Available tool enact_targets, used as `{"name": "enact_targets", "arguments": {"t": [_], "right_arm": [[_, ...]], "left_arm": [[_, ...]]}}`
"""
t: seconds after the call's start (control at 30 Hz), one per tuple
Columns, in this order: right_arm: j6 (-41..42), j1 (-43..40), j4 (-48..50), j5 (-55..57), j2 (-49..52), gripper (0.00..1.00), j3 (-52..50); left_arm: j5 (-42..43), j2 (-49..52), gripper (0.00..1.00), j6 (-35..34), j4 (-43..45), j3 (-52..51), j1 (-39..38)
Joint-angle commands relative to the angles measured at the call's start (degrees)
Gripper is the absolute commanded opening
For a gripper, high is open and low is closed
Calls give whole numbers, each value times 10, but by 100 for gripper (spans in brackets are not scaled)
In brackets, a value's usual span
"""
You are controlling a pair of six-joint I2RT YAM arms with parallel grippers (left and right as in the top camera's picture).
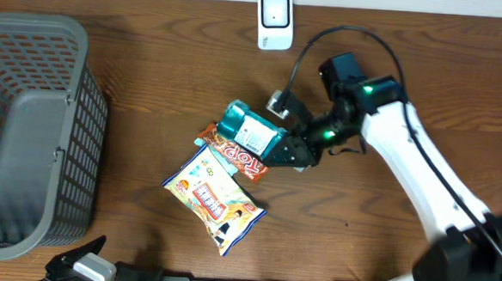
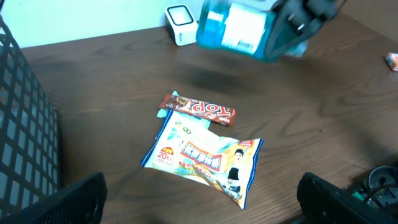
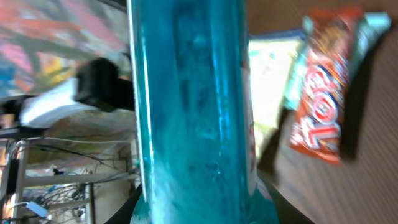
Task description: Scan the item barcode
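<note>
Wood table (image 1: pixel 151 66) — teal pkg (image 1: pixel 250 132) in R gripper (image 1: pixel 278 147)

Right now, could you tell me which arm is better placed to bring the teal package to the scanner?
The right. The right gripper holds the teal package off the table, near the white scanner. The left gripper is open and empty at the near edge, farther away.

"TOP" on the red bar wrapper (image 2: pixel 200 109), teal box (image 2: pixel 236 28) print unreadable
</note>
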Motion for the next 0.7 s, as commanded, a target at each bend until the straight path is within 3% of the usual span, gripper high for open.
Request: {"name": "enact_targets", "arguments": {"t": [0.0,0.3,0.67], "right_arm": [[-35,0,-24,-98,-46,1,17],[-44,2,-124,-101,-64,1,14],[-44,2,-143,-101,-64,1,14]], "left_arm": [[7,-2,98,2,2,2,0],[7,-2,98,2,2,2,0],[7,-2,98,2,2,2,0]]}}
